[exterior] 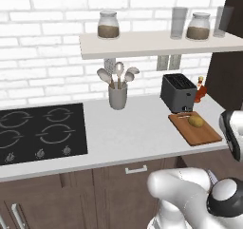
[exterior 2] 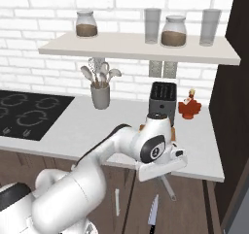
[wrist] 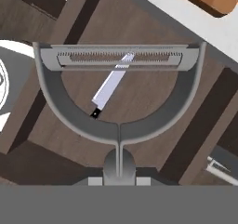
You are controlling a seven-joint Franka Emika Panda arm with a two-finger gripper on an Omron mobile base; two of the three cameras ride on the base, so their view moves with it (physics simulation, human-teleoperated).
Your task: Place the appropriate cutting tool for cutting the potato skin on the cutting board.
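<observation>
1. On the left of the counter (exterior: pixel 123 128) is a black stove (exterior: pixel 40 130), and behind its right edge stands a grey pot of pale spoons (exterior: pixel 117 96).
2. Further right, a dark toaster (exterior: pixel 178 92) stands against the wall, with the cutting board (exterior: pixel 201 134) just in front of it.
3. The potato (exterior: pixel 196 121) lies on the board, near its back edge.
4. At the right, in front of the counter edge and lower than its top, the gripper (exterior 2: pixel 163 175) points down to an open drawer.
5. Its fingers are pressed on the handle of the peeler (wrist: pixel 119 58), a grey tool with a wide curved head. The peeler hangs in the air, well apart from the board.
6. Below it, a knife (wrist: pixel 109 86) lies in the open wooden drawer (wrist: pixel 139 97).
</observation>
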